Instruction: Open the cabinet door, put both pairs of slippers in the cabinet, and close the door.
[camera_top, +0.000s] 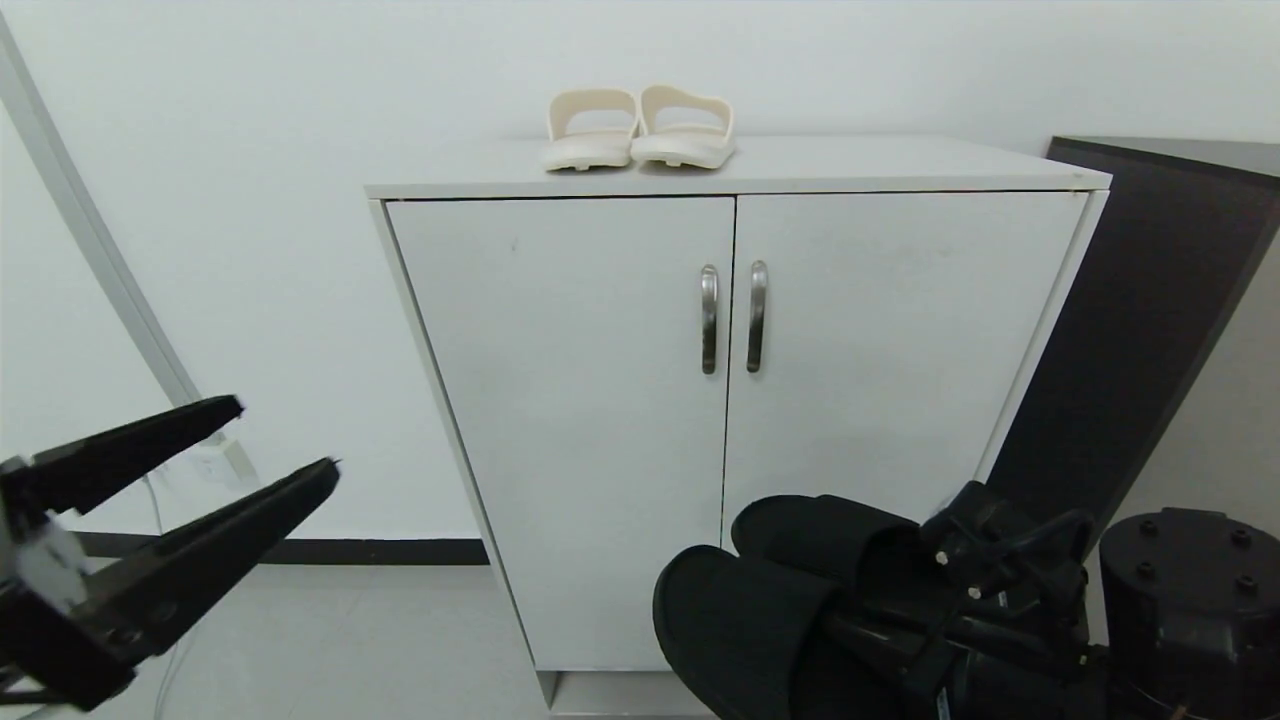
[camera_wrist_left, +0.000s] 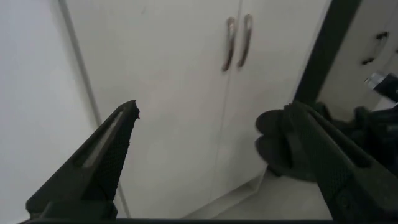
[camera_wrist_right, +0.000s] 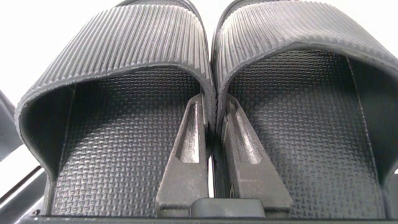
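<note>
Pinching black slippers (camera_wrist_right: 134, 68), inner sides together, between right jaws.

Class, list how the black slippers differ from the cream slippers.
The black slippers are ribbed, the cream slippers smooth. The black slippers are clamped in the right gripper, low before the cabinet; the cream slippers rest free on its top. Both pairs lie side by side.
</note>
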